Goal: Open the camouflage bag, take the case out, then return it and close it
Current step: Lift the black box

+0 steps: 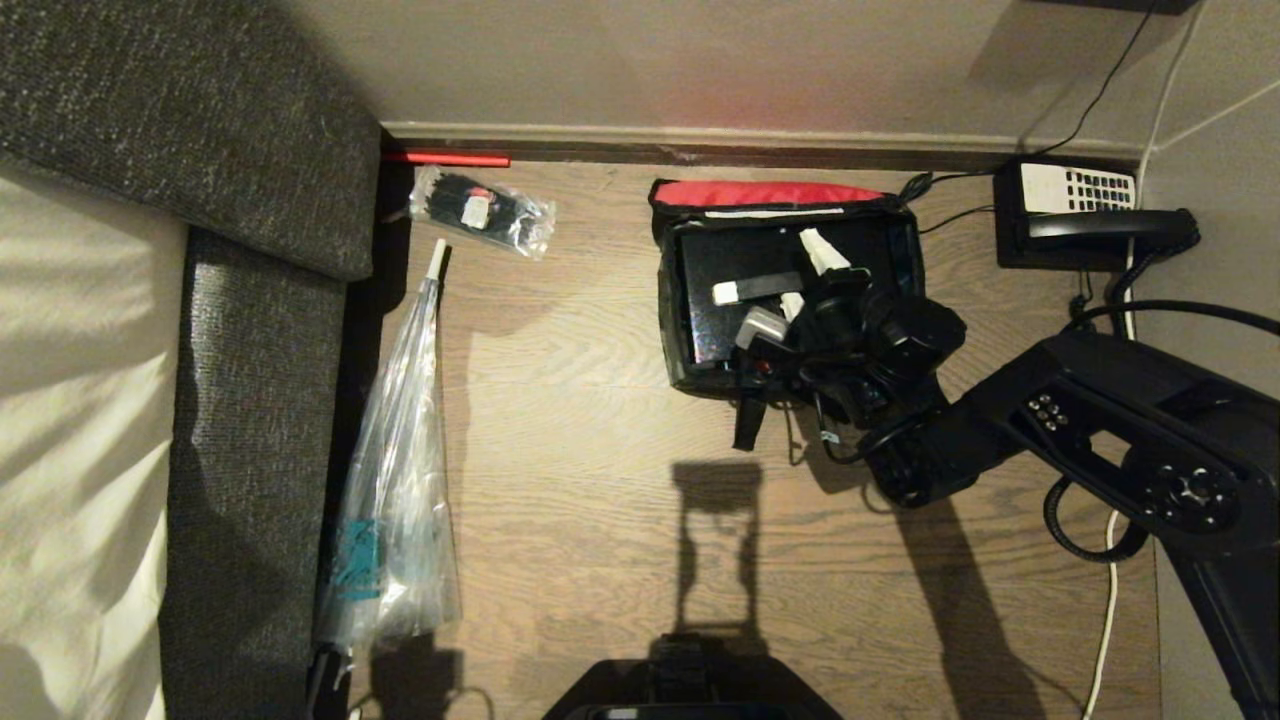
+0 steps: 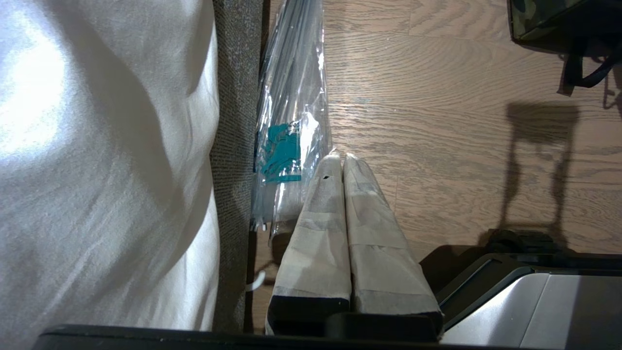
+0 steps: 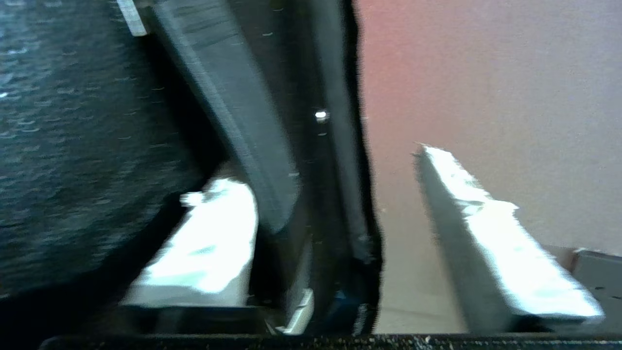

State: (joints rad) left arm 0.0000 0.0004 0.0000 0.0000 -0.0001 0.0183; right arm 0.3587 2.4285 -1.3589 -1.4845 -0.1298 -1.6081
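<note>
The camouflage bag (image 1: 672,330) stands open on the wooden floor by the wall, its red-lined lid (image 1: 770,192) flipped back. The black case (image 1: 720,255) lies inside it, its strap handle (image 1: 765,287) ending in white tabs. My right gripper (image 1: 790,290) reaches into the bag from the right, over the case. Its taped fingers (image 3: 214,243) stand apart, open, with the strap (image 3: 243,121) and a black edge between them (image 3: 311,175). My left gripper (image 2: 337,160) is parked low beside the bed, shut and empty. A camouflage corner of the bag (image 2: 539,19) shows there.
A black telephone (image 1: 1080,215) with a white keypad sits in the right corner, cables (image 1: 1105,600) trailing down. A long clear plastic sleeve (image 1: 400,480) and a small plastic packet (image 1: 480,210) lie by the grey bed frame (image 1: 250,400). My base (image 1: 690,690) is at the near edge.
</note>
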